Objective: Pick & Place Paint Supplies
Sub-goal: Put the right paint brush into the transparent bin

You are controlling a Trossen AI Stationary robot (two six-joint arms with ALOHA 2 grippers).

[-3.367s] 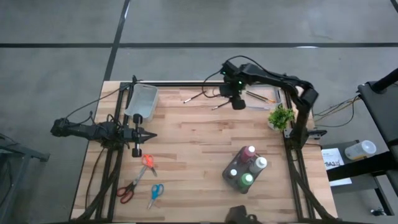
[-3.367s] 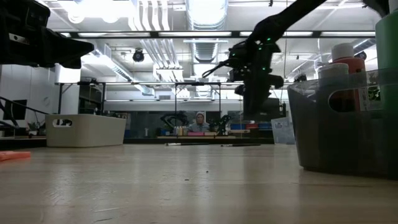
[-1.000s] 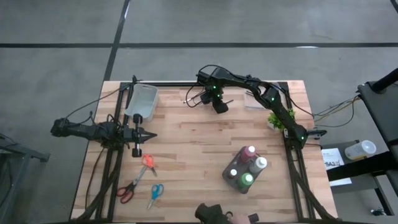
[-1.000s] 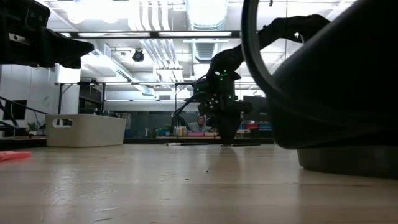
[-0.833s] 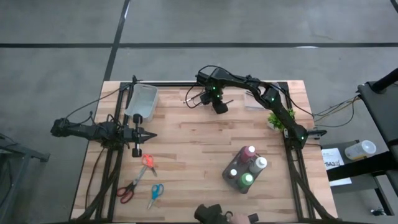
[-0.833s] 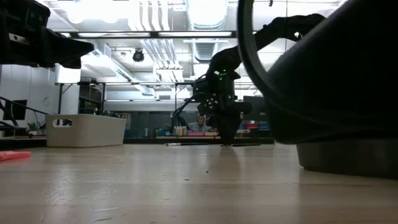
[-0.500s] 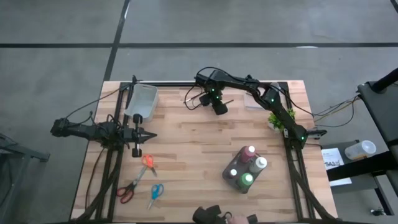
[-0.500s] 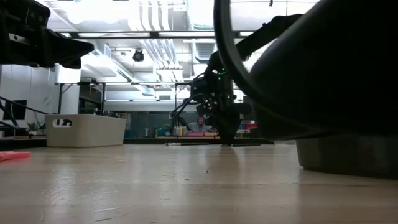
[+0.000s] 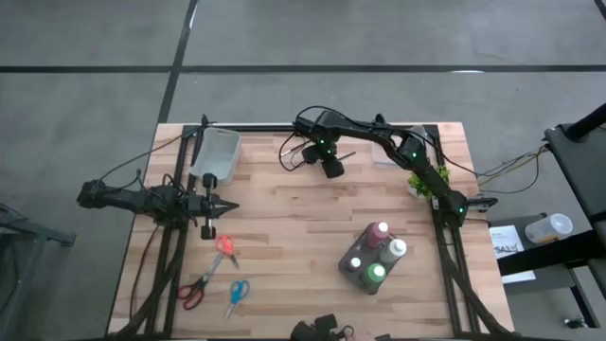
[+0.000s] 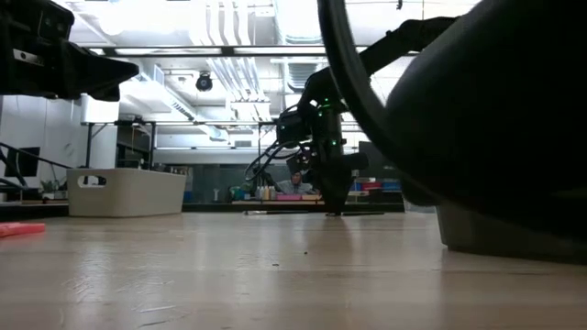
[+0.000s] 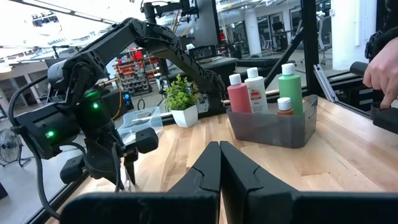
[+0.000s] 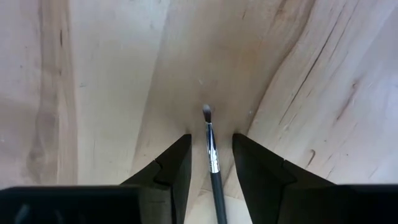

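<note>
- Down at the near edge of the worktop (image 9: 312, 237), a person's hand (image 11: 380, 79) partly in view beside a dark object.
- Near left: red scissors (image 9: 193, 289), blue scissors (image 9: 236, 294) and an orange-handled tool (image 9: 225, 248) lying flat, the red scissors' blades touching the orange-handled tool.
- Near right: dark bin (image 9: 365, 268) standing upright with paint bottles (image 9: 379, 254) inside — red, white and green visible, pale caps up.
- Mid-left: left end effector (image 9: 220, 206) parked over the worktop's left side, fingers pressed together, nothing between them.
- Right edge: small potted plant (image 9: 427, 178) upright beside the right arm's base.
- Far left: pale empty tub (image 9: 217, 155) near the back corner.
- Far centre: right end effector (image 12: 210, 163) down at the wood, fingers partly apart, straddling a thin paintbrush (image 12: 212, 155); bristle tip poking out just beyond the fingertips, shaft running back between them; contact with the fingers not clear.
- Same end effector from above, tucked low near the back edge, another dark brush (image 9: 343, 154) lying just beside it.
- Behind that, a clear flat tray (image 9: 390, 152) near the back right.
</note>
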